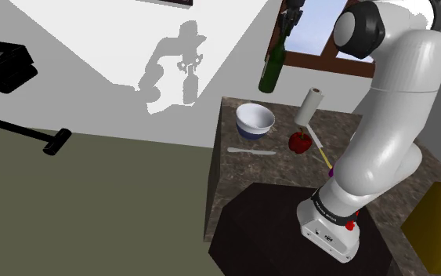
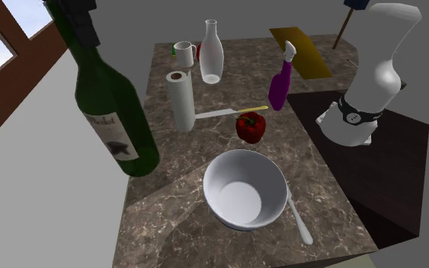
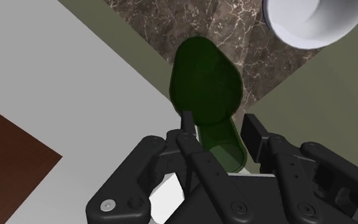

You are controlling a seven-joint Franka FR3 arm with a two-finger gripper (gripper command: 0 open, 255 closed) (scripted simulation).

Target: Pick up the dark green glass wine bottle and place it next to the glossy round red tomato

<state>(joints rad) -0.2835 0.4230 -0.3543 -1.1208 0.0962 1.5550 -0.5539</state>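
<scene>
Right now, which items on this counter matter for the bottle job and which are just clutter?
Job: pincer, shut on the dark green wine bottle, lifted off the counter; red tomato.
Clutter: white bowl, paper towel roll, purple spray bottle, clear carafe, mug, spoon, knife.

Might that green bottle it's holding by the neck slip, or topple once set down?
The green bottle looks smooth and glassy, so the gripper, clasping only its thin neck, might let it swing or slip. Tall and narrow, it would likely tip easily if nudged.
</scene>
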